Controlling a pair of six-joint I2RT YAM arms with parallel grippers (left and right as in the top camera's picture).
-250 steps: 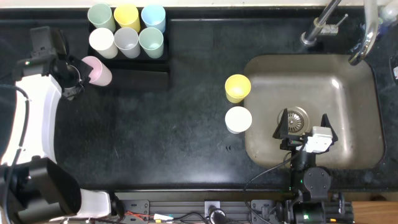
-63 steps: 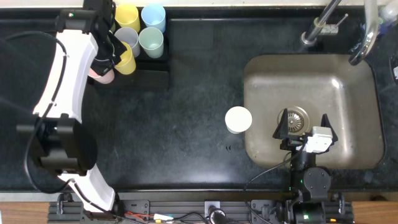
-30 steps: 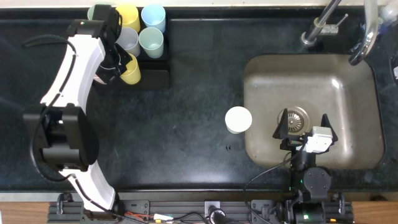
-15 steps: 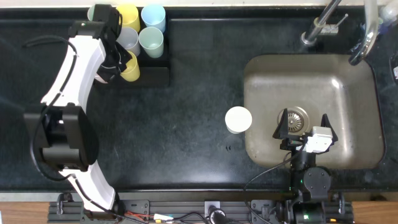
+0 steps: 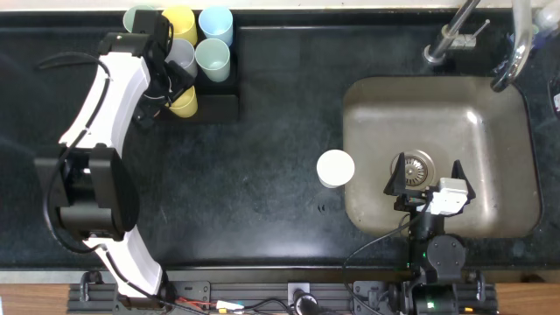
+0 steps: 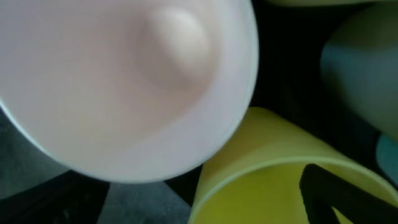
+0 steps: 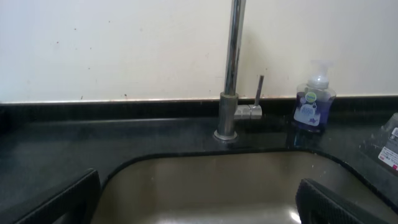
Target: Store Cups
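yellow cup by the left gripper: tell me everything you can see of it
The yellow cup is plain and smooth, plastic by its look, with a round open rim and no handle. It is tilted, not upright, at the front middle of the black cup rack. The left gripper is open beside it, with one dark finger at its rim. A pale pink cup sits close beside it; whether they touch is unclear.

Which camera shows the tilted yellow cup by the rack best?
Top view: the yellow cup sits tilted at the front of the rack. Left wrist view crops it close up; right wrist view faces the sink.
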